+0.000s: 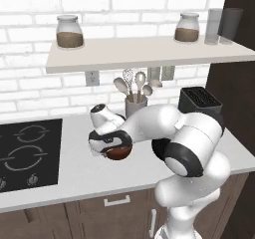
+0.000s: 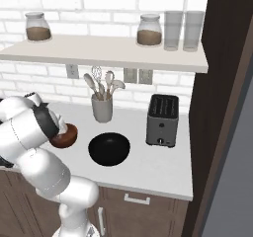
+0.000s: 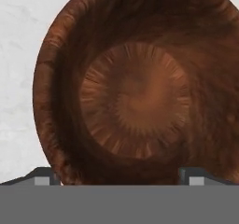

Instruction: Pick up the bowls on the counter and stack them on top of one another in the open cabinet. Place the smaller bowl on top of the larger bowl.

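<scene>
While bent low, claw (image 3: pixel 119 181) spread wide over smaller bowl (image 3: pixel 135 87)

Your arm (image 1: pixel 189 143) rises from its base, folds at the elbow and reaches left and low, wrist turned downward. Your gripper (image 3: pixel 119 180) points straight down, jaws spread wide apart, the two fingertips (image 3: pixel 43 177) level with each other.

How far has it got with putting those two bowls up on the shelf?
Nothing is stacked yet. The black bowl and the brown bowl both sit on the counter. The open tool is right over the brown bowl, not gripping. Both bowls must go onto the shelf, brown on top.
</scene>
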Robot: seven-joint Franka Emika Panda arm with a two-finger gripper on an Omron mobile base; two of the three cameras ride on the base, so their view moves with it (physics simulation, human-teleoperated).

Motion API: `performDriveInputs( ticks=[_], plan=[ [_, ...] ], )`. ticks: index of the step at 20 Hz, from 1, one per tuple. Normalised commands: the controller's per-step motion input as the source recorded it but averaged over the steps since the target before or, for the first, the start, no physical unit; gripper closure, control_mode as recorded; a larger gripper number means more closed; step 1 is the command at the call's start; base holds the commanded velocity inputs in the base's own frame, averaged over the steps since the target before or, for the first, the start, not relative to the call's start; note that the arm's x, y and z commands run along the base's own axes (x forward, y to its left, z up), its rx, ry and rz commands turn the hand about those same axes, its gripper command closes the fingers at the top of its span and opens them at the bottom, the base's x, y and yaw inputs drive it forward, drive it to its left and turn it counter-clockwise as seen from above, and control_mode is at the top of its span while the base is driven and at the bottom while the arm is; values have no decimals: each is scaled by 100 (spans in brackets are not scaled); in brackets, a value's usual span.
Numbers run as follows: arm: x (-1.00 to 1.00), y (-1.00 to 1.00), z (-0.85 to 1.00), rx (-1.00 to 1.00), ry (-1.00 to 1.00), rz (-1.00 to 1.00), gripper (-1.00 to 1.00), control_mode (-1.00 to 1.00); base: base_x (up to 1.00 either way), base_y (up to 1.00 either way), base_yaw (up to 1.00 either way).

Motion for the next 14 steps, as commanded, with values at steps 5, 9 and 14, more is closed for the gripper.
performDriveInputs(
  ticks=[5,9,14],
  plan=[
    [26,4,-15,-5,0,0,-100,-100,0,0,0],
    [1,0,-20,-5,0,0,100,-100,0,0,0],
    [0,0,0,0,0,0,100,-100,0,0,0]
  ],
)
